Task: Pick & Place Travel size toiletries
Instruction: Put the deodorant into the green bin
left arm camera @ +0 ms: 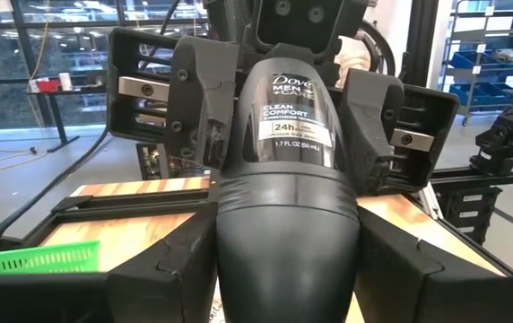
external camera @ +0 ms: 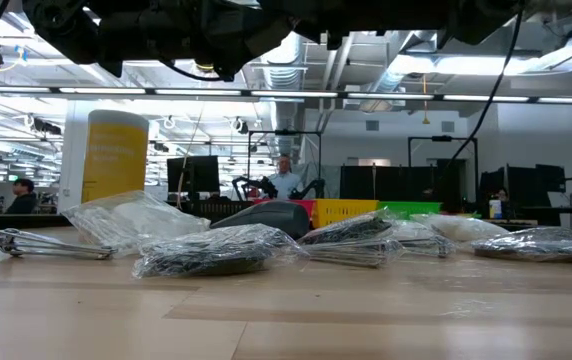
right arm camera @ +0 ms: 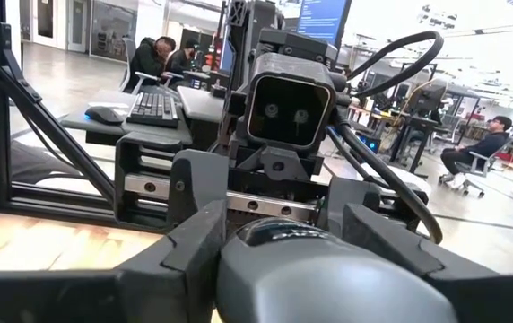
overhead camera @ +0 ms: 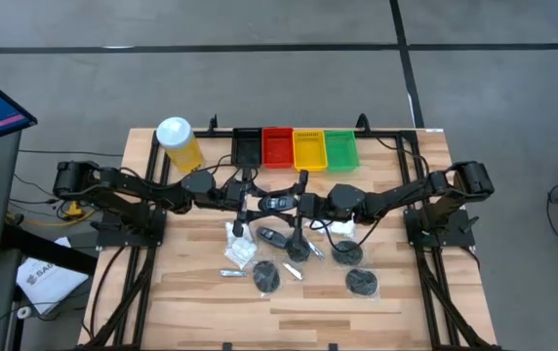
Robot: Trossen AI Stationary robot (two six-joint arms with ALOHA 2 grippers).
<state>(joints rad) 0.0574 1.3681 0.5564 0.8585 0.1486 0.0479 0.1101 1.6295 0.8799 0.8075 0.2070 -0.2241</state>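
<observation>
Black deodorant stick: a Dove Men+Care oval case, held in the air between both arms, just in front of the red tray.
Left gripper: clamped on one end of the stick; label reads toward the other arm.
Right gripper: its fingers flank the other end, whether they press on it I cannot tell.
Wrapped black discs: on the wooden table, in front of the tray.
White sachets: beside the discs.
Yellow canister: left of the tray.
</observation>
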